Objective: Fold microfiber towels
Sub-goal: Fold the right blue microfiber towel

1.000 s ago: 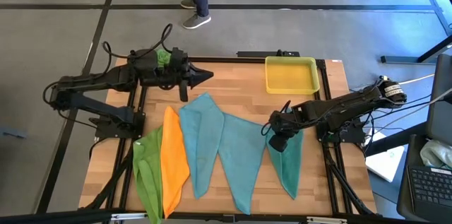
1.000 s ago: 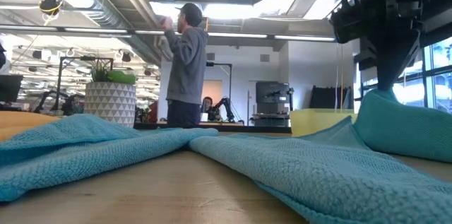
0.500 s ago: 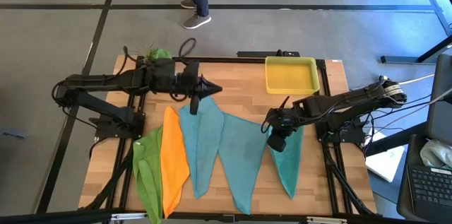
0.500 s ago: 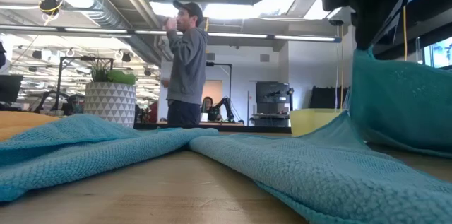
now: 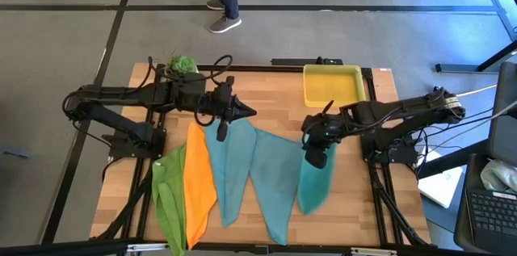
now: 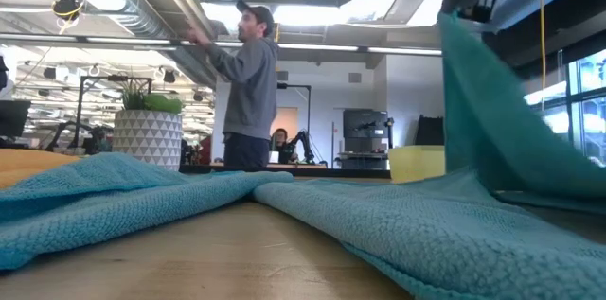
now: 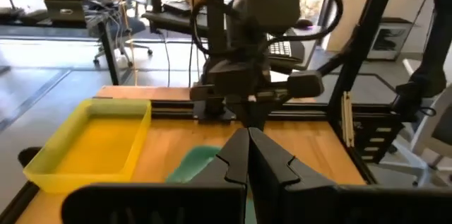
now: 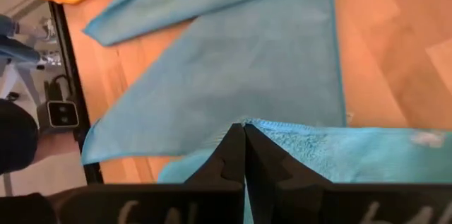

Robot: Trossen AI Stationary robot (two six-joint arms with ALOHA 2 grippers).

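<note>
Five microfiber towels lie side by side on the wooden table: lime green (image 5: 166, 195), orange (image 5: 199, 177), two light blue ones (image 5: 230, 167) (image 5: 273, 183), and a teal one (image 5: 313, 185) at the right. My right gripper (image 5: 317, 156) is shut on the teal towel's far end, raised above the table. My left gripper (image 5: 247, 112) is shut and hovers level above the far tip of the left light blue towel. In the left wrist view its fingers (image 7: 247, 143) show nothing between them. My right gripper pinches the teal towel's hemmed edge (image 8: 282, 126) at its far end between its two shut fingers, slanting down from above. The towel (image 6: 473, 101) hangs below the fingers in a steep slope. Its lower part (image 6: 530, 210) rests on the table.
A yellow tray (image 5: 332, 85) stands at the table's far right. A small green plant (image 5: 181, 65) sits by the left arm at the far edge. A person stands beyond the table (image 6: 248, 92). Bare wood shows right of the teal towel.
My right gripper has risen, drawing the teal towel's far end up. The towel now hangs steeply and its near tip has slid toward the table's left. My left gripper has moved toward the table's right and near side, rolled, and now stands over the light blue towel's far tip.
</note>
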